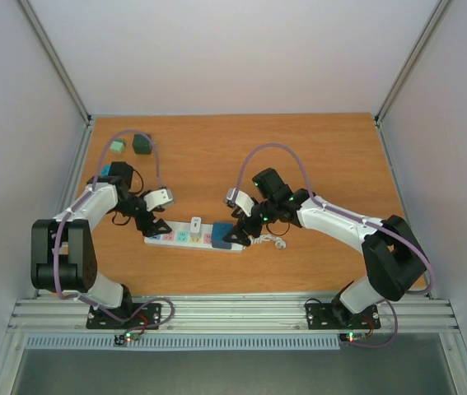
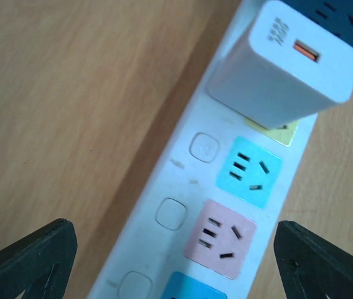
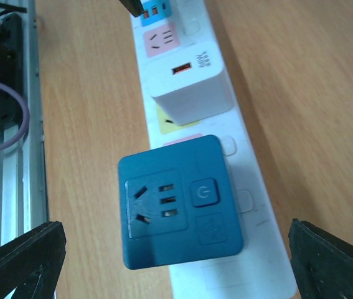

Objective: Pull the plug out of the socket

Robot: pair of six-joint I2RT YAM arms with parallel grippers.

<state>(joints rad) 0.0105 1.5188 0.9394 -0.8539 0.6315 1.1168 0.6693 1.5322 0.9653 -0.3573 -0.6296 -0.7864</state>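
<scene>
Top view: the socket [image 1: 193, 239] lies flat on the worktop [image 1: 315, 156], toward 6 o'clock, between the arms. A white plug [image 1: 196, 224] and a dark blue adapter [image 1: 222, 234] stand seated in it. The left tool [image 1: 152, 224] sits at its 9 o'clock end, and the right tool [image 1: 237, 233] at the adapter, toward 3 o'clock.

Left wrist view: fingers [image 2: 30, 261] apart, straddling the socket and gripping nothing. The white plug is at 1 o'clock.

Right wrist view: fingers spread wide either side of the adapter, clear of it. The white plug is at 12 o'clock.

The blue adapter [image 3: 164, 237] has a power-symbol button; print on the white charger [image 3: 192, 93] is unreadable
</scene>
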